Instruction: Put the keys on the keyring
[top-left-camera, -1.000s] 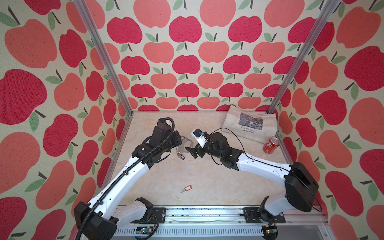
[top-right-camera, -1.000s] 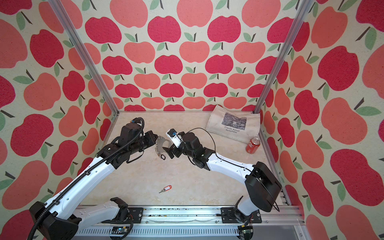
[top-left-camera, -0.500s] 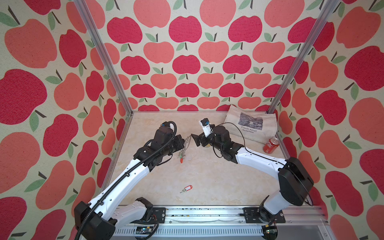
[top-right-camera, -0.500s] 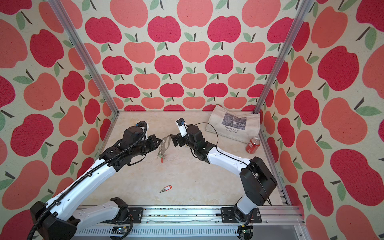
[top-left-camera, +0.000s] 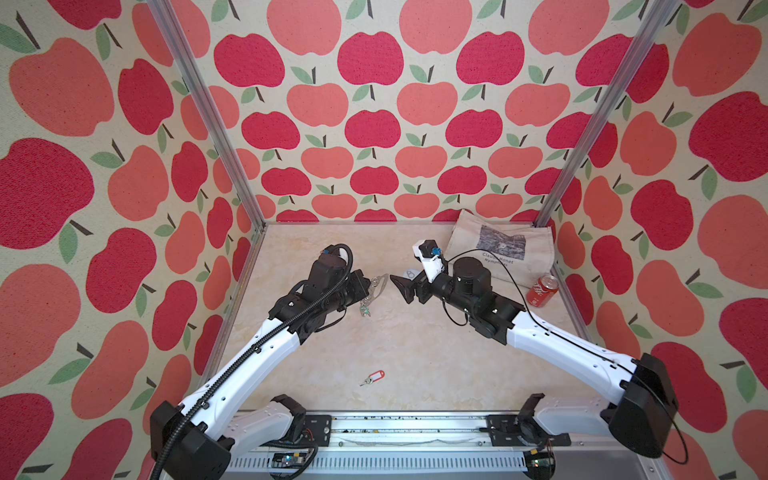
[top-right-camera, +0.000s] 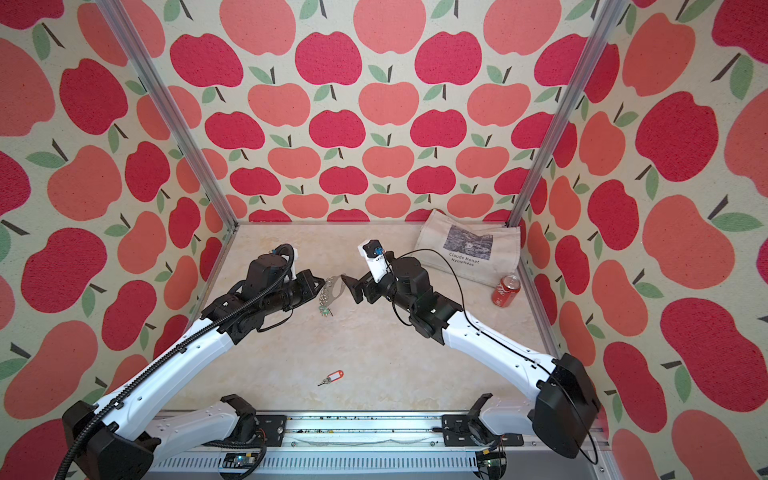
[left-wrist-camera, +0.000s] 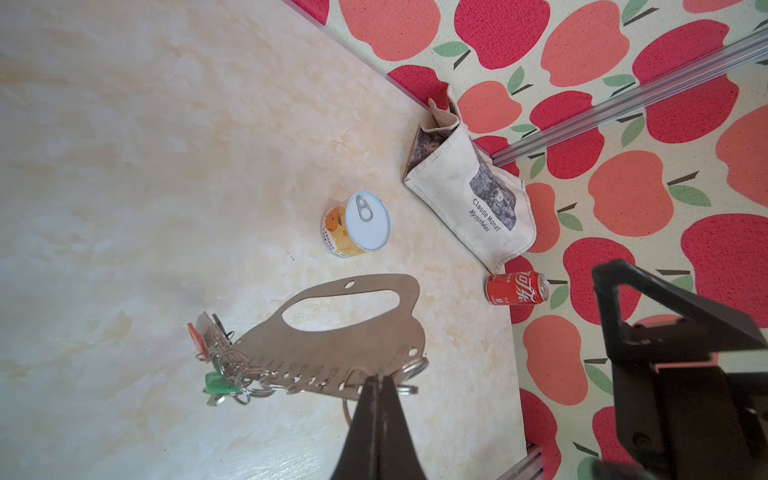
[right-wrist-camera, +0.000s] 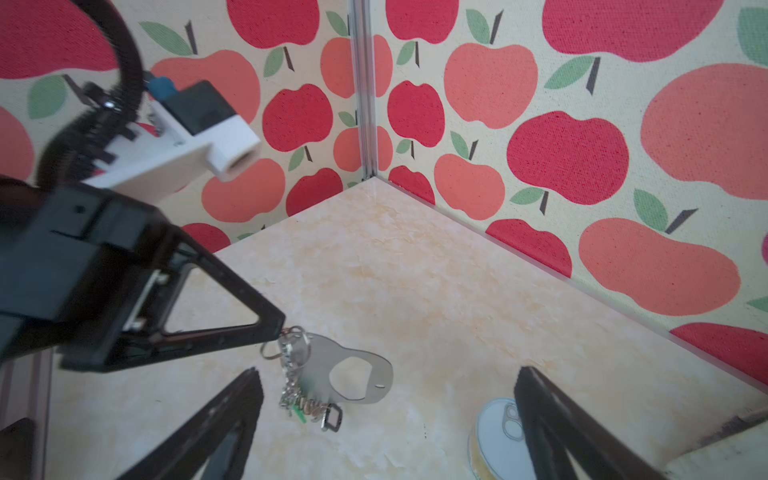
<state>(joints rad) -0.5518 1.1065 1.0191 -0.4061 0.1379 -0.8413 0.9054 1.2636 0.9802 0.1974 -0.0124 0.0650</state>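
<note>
Grey-tan metal keyring plate (left-wrist-camera: 345, 332) hangs pinched at its ring-row edge in the closed left gripper (left-wrist-camera: 378, 380). The right gripper (top-left-camera: 401, 289), jaws apart and empty, hovers just beside it. The red-tagged silver key (top-left-camera: 372, 377) lies well apart at the front of the counter (top-left-camera: 415, 353), likely best gripped by its tag with the plate held steady.

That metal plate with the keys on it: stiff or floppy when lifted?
Probably stiff: pinched at one edge by the left fingers, the keyring shows no sag. The keys hang loose, bunched at one end, so they would likely swing and tilt it. Thin bare metal might slip in the grip.
</note>
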